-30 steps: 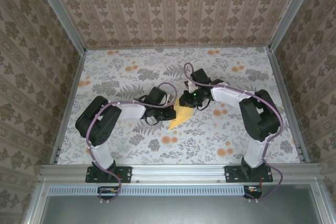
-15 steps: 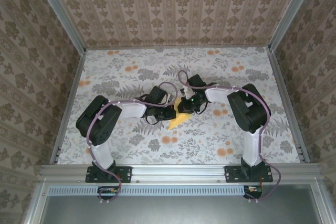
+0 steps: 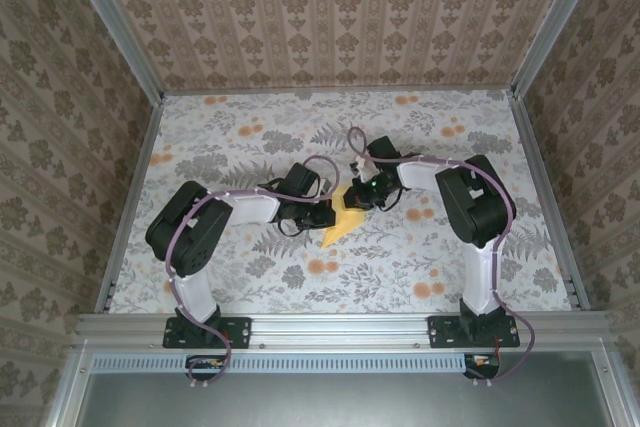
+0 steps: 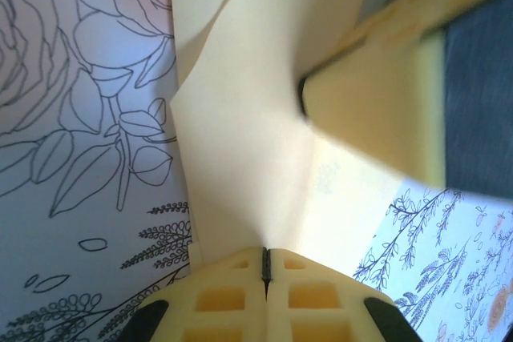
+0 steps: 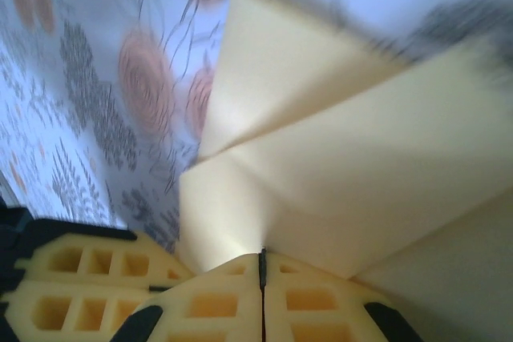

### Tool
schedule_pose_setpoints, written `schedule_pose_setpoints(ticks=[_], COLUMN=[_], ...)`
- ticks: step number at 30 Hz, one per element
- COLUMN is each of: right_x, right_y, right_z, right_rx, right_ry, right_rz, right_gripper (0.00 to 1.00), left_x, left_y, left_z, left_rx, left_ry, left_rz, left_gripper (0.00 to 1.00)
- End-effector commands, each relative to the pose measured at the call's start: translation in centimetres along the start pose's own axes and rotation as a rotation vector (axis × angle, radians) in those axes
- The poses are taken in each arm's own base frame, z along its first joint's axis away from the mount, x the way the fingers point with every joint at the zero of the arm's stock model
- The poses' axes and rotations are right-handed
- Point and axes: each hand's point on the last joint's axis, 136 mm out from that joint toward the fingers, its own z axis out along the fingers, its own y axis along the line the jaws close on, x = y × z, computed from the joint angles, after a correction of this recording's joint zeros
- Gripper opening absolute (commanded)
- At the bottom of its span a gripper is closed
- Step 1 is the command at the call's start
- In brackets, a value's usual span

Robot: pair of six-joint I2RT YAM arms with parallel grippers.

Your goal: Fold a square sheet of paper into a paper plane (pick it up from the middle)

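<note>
The pale-yellow sheet of paper (image 3: 343,221) lies folded into a pointed shape at the middle of the table, its tip toward the near left. My left gripper (image 3: 326,215) is shut on its left side, and the creased paper (image 4: 240,126) runs straight into the closed left gripper (image 4: 266,252). My right gripper (image 3: 359,199) is shut on the far right end. There the folded paper (image 5: 345,158) rises out of the closed right gripper (image 5: 262,255). The two grippers sit close together, with the left fingers (image 5: 80,286) beside the right ones.
The table is covered by a floral cloth (image 3: 250,137) with orange flower prints. Metal rails (image 3: 135,187) and patterned walls close it in on the left, back and right. Both arms reach inward and meet at the centre.
The right gripper has closed fully on the paper's far end, and the right arm's elbow has swung in and shifted slightly. The left arm and its grip have held still.
</note>
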Motion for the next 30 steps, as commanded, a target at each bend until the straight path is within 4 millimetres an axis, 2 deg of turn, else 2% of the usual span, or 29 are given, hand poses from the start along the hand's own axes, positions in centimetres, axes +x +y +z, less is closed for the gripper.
schedule_pose_setpoints(ticks=[1,5,9,13,17,22,25,30], right_x=[-3.4,-4.1,-3.0,-1.0,-0.2,-0.8,-2.0,-5.3], right_y=[-1.6,0.0,2.3,3.3,2.9,1.8,0.1,-3.6], right_z=[-1.3,-2.9,-3.8,-2.4,-0.3,0.9,0.7,-0.8], right_rx=[0.039,-0.004,-0.066,-0.076,-0.064,-0.032,0.001,0.029], right_ry=[-0.115,-0.187,-0.221,-0.181,-0.127,-0.098,-0.118,-0.201], right_rz=[0.041,0.019,-0.032,-0.056,-0.047,-0.034,-0.017,0.059], right_gripper=[0.08,0.08,0.08,0.09,0.09,0.09,0.08,0.08], left_x=[6.6,6.2,6.0,5.9,5.8,5.9,6.1,6.2], left_y=[6.8,6.4,6.2,6.2,6.1,6.1,6.1,6.1], left_z=[1.0,1.1,1.1,1.1,1.1,1.0,1.1,1.1], left_rx=[-0.229,-0.215,-0.212,-0.213,-0.21,-0.209,-0.201,-0.194], left_ry=[0.212,0.204,0.198,0.194,0.193,0.194,0.197,0.197], left_rz=[-0.103,-0.093,-0.085,-0.084,-0.083,-0.083,-0.082,-0.079], left_gripper=[0.0,0.0,0.0,0.0,0.0,0.0,0.0,0.0])
